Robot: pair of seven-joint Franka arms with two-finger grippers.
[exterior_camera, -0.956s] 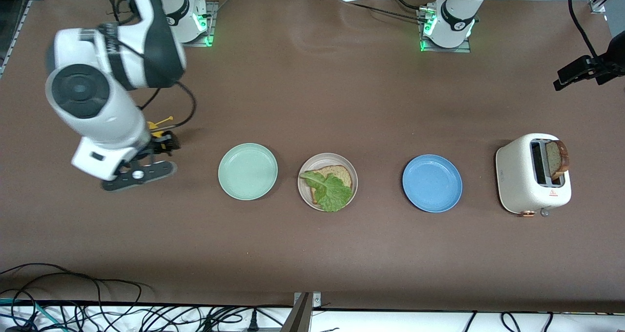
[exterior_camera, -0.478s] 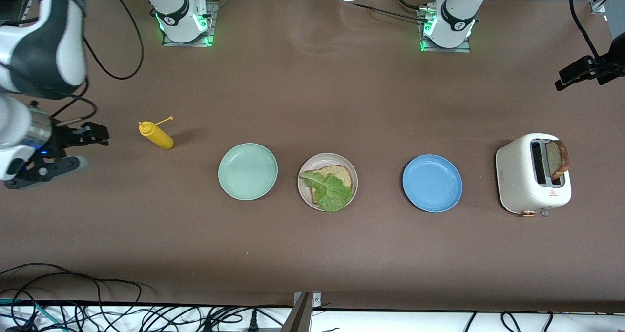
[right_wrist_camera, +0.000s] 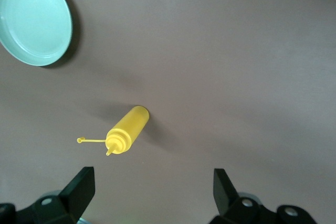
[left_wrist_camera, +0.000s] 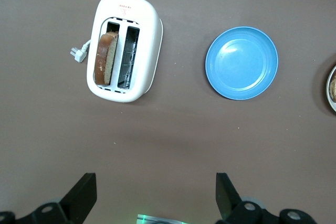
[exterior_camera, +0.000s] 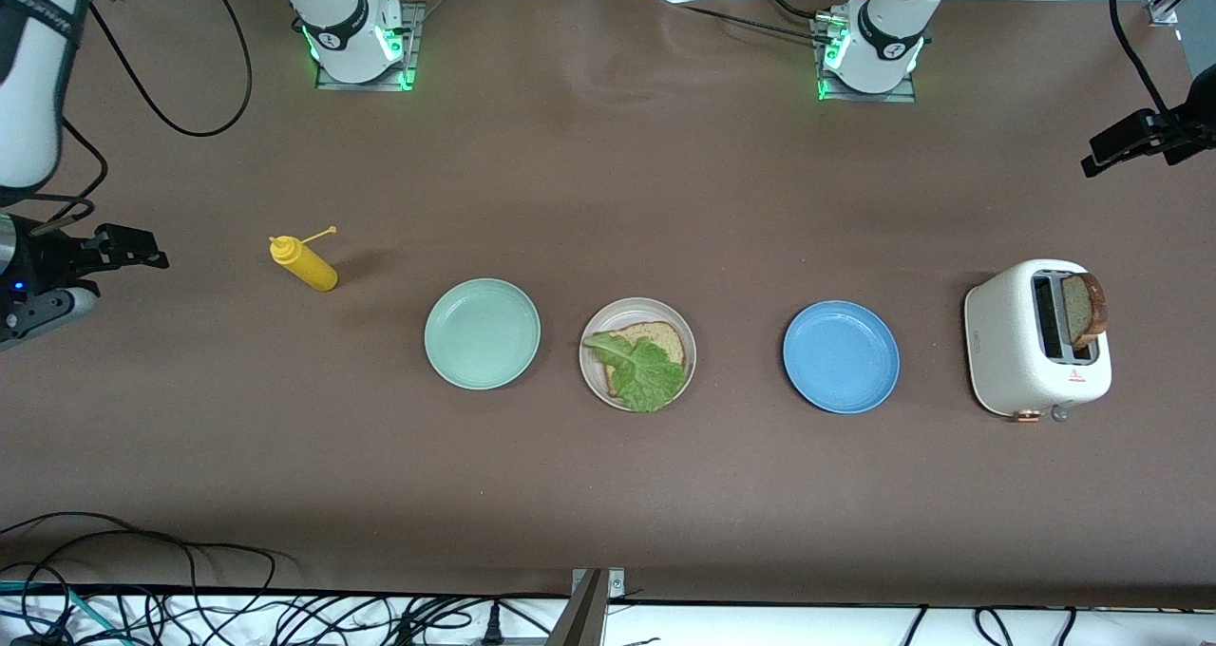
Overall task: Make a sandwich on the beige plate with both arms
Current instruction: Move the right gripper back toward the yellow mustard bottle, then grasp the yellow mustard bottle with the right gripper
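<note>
The beige plate [exterior_camera: 592, 380] lies mid-table with one bread slice [exterior_camera: 662, 336] on it and a ruffled green lettuce leaf [exterior_camera: 644, 372] on top. A second bread slice [exterior_camera: 1084, 309] stands in the white toaster [exterior_camera: 1021, 342] at the left arm's end; it also shows in the left wrist view [left_wrist_camera: 106, 59]. My right gripper [exterior_camera: 100, 275] hangs open and empty over the table at the right arm's end, apart from the yellow bottle [exterior_camera: 309, 264]. My left gripper [left_wrist_camera: 155, 182] is open and empty, high above the table between its base and the toaster.
A mint-green plate [exterior_camera: 482, 332] and a blue plate [exterior_camera: 841, 356] flank the beige plate, both bare. The yellow squeeze bottle [right_wrist_camera: 127, 128] stands upright. Cables hang along the front edge.
My right arm has swung away from over the yellow bottle toward its end of the table, uncovering the bottle. The plates, food and toaster have not moved.
</note>
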